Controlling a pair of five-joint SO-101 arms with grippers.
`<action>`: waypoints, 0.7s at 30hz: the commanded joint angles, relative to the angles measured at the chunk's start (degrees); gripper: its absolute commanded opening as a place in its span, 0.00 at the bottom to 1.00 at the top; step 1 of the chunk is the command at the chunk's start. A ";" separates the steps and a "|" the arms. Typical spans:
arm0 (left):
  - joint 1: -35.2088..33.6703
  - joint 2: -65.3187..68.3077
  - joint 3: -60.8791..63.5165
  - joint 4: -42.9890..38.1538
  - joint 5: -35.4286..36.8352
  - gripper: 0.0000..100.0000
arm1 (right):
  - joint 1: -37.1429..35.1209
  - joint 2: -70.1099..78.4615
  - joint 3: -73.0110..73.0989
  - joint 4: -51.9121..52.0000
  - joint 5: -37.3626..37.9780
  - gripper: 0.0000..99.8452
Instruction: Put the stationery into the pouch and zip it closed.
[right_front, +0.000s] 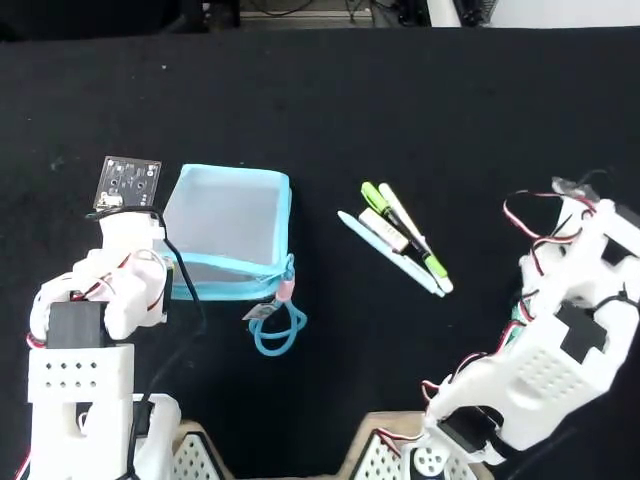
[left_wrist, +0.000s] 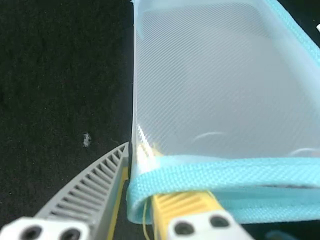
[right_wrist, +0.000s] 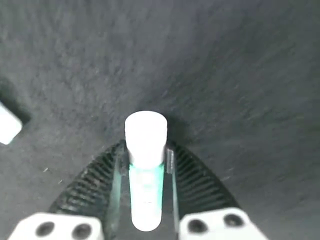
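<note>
Left arm's black camera board beside pouch (right_front: 225, 225); pens (right_front: 400, 238) in a crossed bunch; right claw (right_wrist: 145, 152) grips marker (right_wrist: 145, 131).

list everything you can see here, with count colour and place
pouch: one, see-through with light blue trim, left of the table's middle
cord loop: one, blue, at the pouch's near right corner, beside a small pink tab
loose pens: about four, green, white and light blue, in a crossed bunch right of the pouch
marker: one, white cap and green body, held in the right pincer
table: one, black
left pincer: one, grey and yellow, closed on the pouch's edge at a corner, the yellow finger inside
right pincer: one, black, closed on the marker above the table
</note>
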 joint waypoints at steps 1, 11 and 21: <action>-0.84 -0.18 0.22 -0.26 0.62 0.03 | 0.88 -1.45 -4.62 -4.92 2.20 0.01; -0.92 -0.18 0.22 -0.26 0.62 0.03 | -3.69 1.63 -6.64 0.18 2.02 0.15; -0.92 -0.18 0.22 -0.26 0.62 0.03 | -5.36 1.80 -8.48 0.00 -0.18 0.14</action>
